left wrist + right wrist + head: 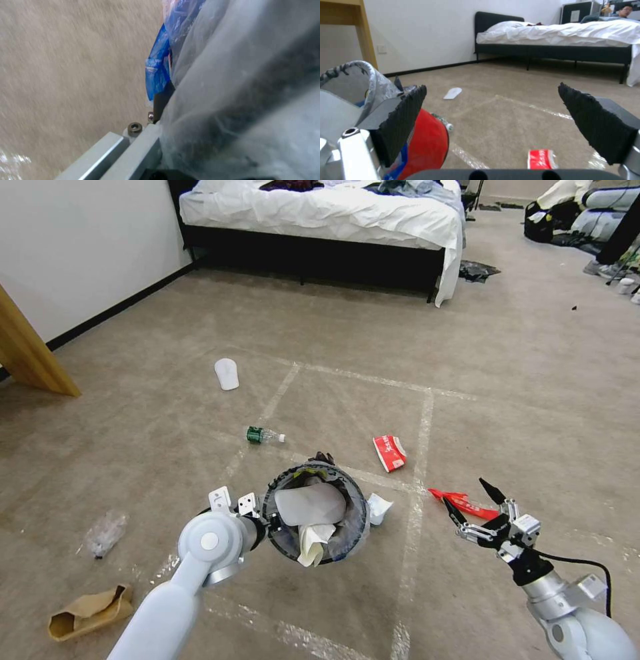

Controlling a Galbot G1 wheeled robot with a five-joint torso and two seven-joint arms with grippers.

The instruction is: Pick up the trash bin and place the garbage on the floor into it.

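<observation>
My left gripper (265,523) is shut on the rim of the trash bin (347,537), holding it over the floor (320,400). Its clear liner (233,87) has a blue edge (158,72). A white slipper (310,503) and crumpled paper lie inside. The bin's red wall (430,145) is beside my right gripper (491,87). My right gripper (473,497) is open high above a long red wrapper (467,505). Garbage lies around: a flat red packet (390,452) (541,158), a green-labelled bottle (263,435), a white slipper (227,373) (452,93) and white paper (380,508).
A clear crushed bottle (105,533) and a brown cardboard piece (90,613) lie at the near left. A bed (320,213) (560,37) stands at the back, a wooden leg (30,353) on the left, and bags (567,213) at the far right.
</observation>
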